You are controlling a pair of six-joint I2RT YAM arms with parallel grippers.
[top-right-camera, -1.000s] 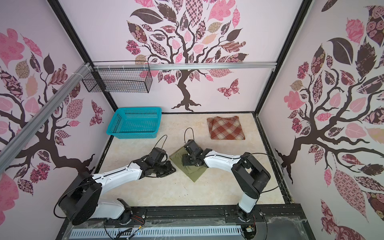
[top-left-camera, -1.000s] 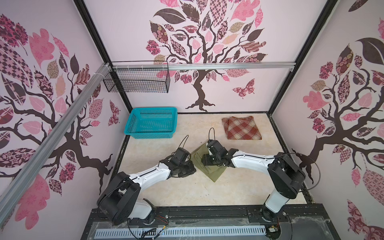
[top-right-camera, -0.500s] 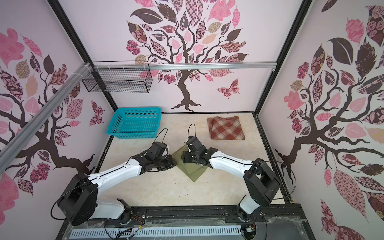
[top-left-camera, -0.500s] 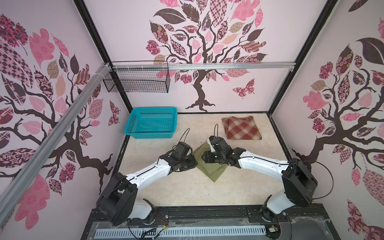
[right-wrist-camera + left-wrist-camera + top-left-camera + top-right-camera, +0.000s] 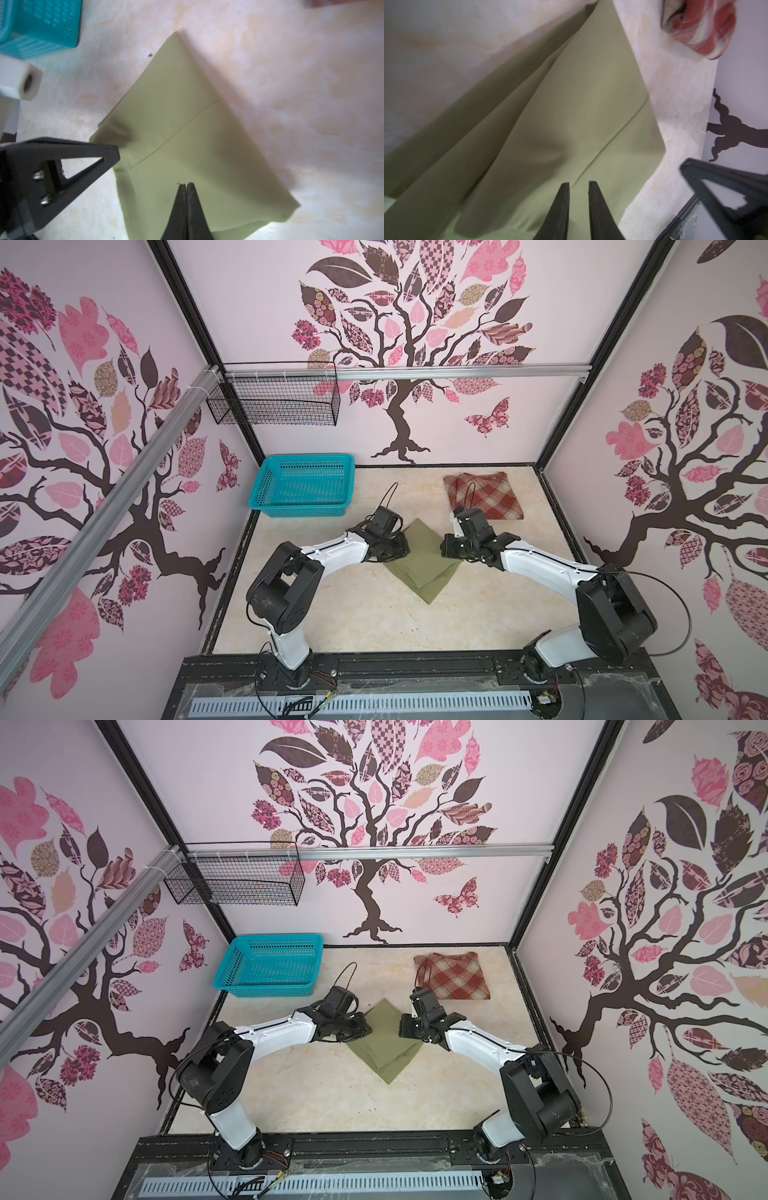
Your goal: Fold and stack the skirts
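The olive-green skirt (image 5: pixel 424 562) lies folded in a diamond at the table's middle, also in a top view (image 5: pixel 384 1046). The plaid skirt (image 5: pixel 484 497) lies folded at the back right. My left gripper (image 5: pixel 404 551) is at the green skirt's left corner. In the left wrist view its jaws (image 5: pixel 578 182) stand a narrow gap apart with green cloth between them, and the cloth ridges up beside them. My right gripper (image 5: pixel 449 549) is over the skirt's right side. In the right wrist view it (image 5: pixel 186 184) is shut tip to tip above the cloth, nothing showing between.
A turquoise basket (image 5: pixel 303 485) stands at the back left, close behind the left arm. A black wire basket (image 5: pixel 274 406) hangs on the back wall rail. The walls close in the table on three sides.
The right gripper has shut and drawn back from over the skirt's middle toward its right side. The left gripper has shifted a little toward the back along the left edge. The skirt lies where it was.
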